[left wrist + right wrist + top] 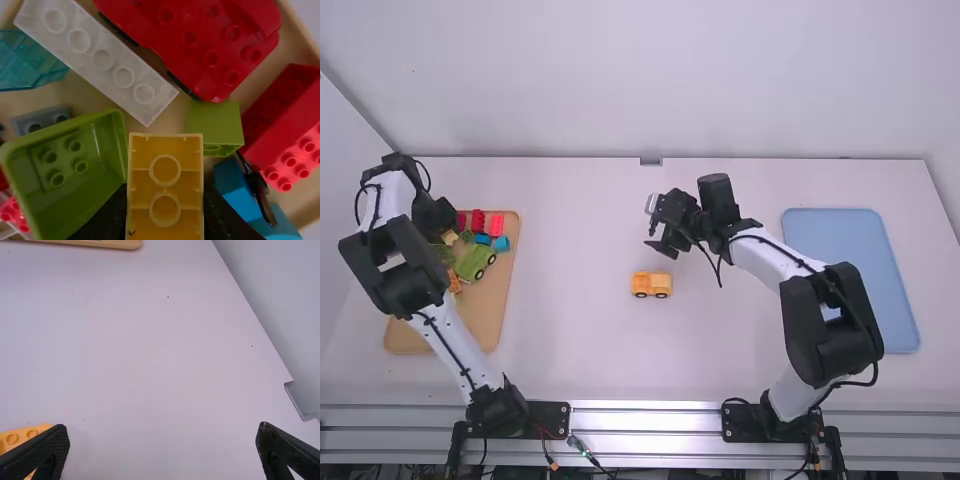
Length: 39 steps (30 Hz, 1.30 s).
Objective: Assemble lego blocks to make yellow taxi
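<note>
While the left end effector (164,192) grips a yellow block (165,186), the right end effector (162,435) gapes.
Likely light and stiff, the block suits side holds; the yellow car (652,285) sits at the open one's six o'clock.

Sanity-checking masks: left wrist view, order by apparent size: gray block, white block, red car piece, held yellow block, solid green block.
Red car piece
White block
Solid green block
Gray block
Held yellow block: unranked; nearer the camera, close to white block's size.
</note>
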Available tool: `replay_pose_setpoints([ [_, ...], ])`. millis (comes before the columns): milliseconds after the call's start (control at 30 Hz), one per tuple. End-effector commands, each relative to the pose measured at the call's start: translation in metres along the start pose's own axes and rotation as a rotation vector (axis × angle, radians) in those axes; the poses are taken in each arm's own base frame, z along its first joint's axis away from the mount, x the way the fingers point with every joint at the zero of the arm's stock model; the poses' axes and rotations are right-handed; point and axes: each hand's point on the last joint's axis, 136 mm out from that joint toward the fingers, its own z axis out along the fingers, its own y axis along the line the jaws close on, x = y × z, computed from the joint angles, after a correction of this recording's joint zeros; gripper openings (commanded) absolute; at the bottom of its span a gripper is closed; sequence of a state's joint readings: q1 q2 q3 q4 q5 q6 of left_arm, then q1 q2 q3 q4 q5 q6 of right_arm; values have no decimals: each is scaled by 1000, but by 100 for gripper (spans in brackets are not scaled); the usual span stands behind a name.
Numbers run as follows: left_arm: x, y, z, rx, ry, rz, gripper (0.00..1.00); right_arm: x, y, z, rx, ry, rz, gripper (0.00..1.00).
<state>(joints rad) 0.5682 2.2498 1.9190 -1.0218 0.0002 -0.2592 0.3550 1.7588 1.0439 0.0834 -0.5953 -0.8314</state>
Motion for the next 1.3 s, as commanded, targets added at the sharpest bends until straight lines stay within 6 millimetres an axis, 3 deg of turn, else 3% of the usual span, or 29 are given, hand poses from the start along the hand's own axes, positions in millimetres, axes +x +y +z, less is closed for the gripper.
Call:
replay_pose_setpoints([
  [0, -7, -7, -13, 17, -18, -9, 13, -1, -2, 0, 8, -11, 55, 99],
  [133, -6, -28, -29, 116, -8, 51, 8, -15, -14, -1, 48, -67, 168, 99],
  [200, -5, -53, -38, 266, -4, 144, 4, -20, -20, -2, 68, -90, 191, 99],
  [300, -2, -72, -47, 381, -8, 211, 2, -25, -23, -2, 77, -109, 210, 99],
  [533, 6, -92, -57, 411, -36, 250, 2, -31, -28, -3, 93, -138, 245, 99],
  [733, 21, -109, -85, 343, -237, 264, 2, -36, -30, -3, 100, -155, 250, 99],
  [833, 46, -125, -101, 407, -300, 349, 2, -41, -32, -4, 101, -180, 278, 99],
  [967, 108, -169, -124, 640, -358, 647, 2, -63, -26, -10, 23, -282, 294, 99],
  [1200, 195, -216, -142, 937, -495, 1041, 2, -88, -15, -27, -171, -465, 339, 99],
  [1233, 218, -224, -149, 1046, -530, 1129, 2, -93, -12, -32, -229, -512, 338, 99],
  [1267, 220, -225, -150, 1058, -533, 1137, 2, -93, -11, -33, -236, -517, 338, 99],
])
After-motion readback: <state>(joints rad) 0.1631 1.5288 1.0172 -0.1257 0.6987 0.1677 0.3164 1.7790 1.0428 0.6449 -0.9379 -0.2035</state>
